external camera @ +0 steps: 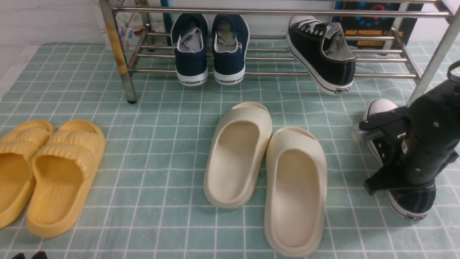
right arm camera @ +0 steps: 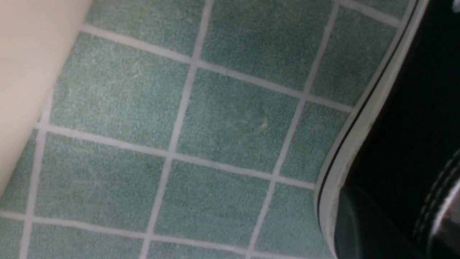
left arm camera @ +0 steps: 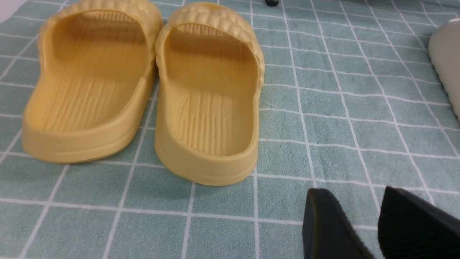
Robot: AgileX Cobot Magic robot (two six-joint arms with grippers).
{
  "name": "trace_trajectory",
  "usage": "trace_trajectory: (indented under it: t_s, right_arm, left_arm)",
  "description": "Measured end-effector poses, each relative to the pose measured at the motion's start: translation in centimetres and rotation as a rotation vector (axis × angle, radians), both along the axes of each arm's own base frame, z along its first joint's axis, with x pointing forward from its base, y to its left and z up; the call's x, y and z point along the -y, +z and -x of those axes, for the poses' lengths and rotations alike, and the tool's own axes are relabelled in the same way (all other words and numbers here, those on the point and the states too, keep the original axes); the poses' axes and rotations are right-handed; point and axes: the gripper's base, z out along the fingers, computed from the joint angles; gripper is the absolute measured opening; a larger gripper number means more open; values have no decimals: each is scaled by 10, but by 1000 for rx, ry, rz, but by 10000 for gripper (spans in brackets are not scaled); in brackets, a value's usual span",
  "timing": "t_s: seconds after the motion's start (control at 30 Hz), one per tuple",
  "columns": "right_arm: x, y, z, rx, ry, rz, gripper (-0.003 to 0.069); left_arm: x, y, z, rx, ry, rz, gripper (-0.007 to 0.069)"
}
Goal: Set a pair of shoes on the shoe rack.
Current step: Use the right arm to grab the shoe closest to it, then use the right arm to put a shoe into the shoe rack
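One black sneaker lies tilted on the lower bars of the silver shoe rack, its heel hanging over the front bar. The other black sneaker stands on the mat at the far right, its white toe cap toward the rack and its middle hidden by my right arm. My right gripper sits down on this shoe. In the right wrist view one dark finger lies flat against the sneaker's outer side above the white sole; the other finger is hidden. My left gripper hovers low at the front left with a narrow gap and nothing in it.
A navy pair marked WARRIOR stands on the rack's left half. Cream slippers lie mid-mat, close to the left of the floor sneaker. Yellow slippers lie at the left, just ahead of my left gripper. A rack leg rises behind the right arm.
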Motion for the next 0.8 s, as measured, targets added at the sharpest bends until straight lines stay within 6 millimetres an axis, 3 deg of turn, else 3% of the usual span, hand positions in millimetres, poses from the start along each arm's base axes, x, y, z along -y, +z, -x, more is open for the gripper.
trace_trajectory:
  t_s: [0.13, 0.23, 0.4, 0.53, 0.8]
  right_arm:
    - [2, 18, 4, -6, -13, 2, 23]
    - [2, 61, 1, 73, 4, -1, 22]
    - [0, 104, -13, 185, 45, -4, 22]
    - [-5, 114, -26, 202, 60, -3, 22]
    - [11, 98, -67, 163, -8, 17, 22]
  left_arm:
    - [0, 0, 0, 0, 0, 0, 239]
    - [0, 0, 0, 0, 0, 0, 239]
    - [0, 0, 0, 0, 0, 0, 239]
    - [0, 0, 0, 0, 0, 0, 239]
    - [0, 0, 0, 0, 0, 0, 239]
